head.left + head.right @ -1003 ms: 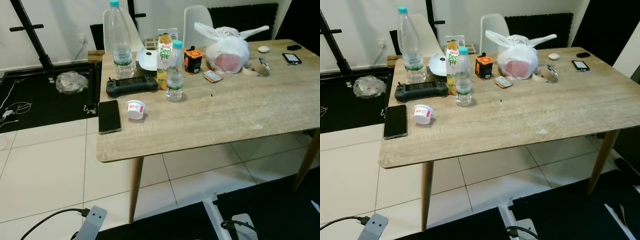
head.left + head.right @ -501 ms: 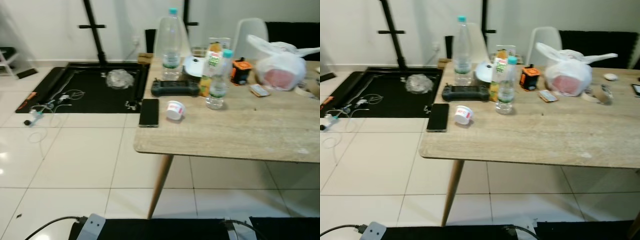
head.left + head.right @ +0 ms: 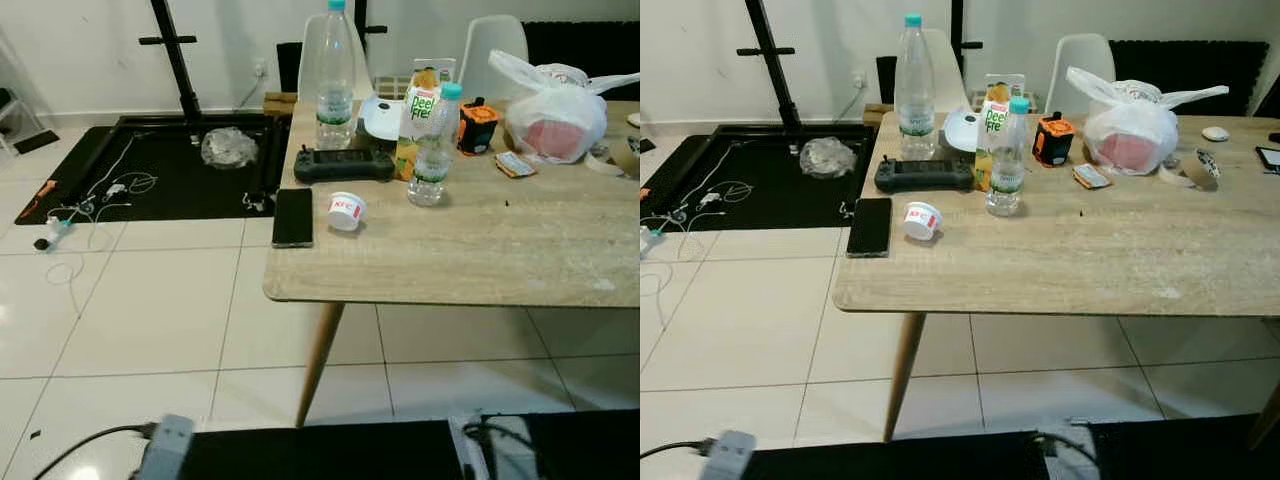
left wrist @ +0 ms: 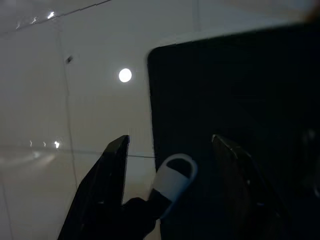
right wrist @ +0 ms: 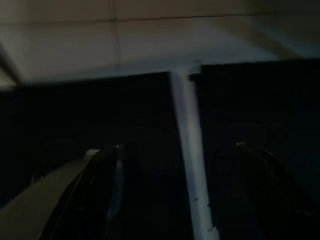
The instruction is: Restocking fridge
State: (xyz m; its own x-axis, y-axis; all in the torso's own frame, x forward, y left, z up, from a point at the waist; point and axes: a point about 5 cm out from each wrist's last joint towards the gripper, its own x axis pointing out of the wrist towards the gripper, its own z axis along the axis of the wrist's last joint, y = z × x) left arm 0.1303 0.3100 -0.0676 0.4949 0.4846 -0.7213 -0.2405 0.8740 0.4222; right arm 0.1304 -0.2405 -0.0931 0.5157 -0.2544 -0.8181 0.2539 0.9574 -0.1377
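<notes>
Here the groceries sit toward the table's point(image 3: 1040, 285) left end: tall water bottle point(image 3: 914, 90), small water bottle point(image 3: 1006, 160), juice carton point(image 3: 992, 125). Both the left gripper point(image 4: 170, 150) and right gripper point(image 5: 175, 155) hang spread and empty; best to approach squarely before reaching.
</notes>
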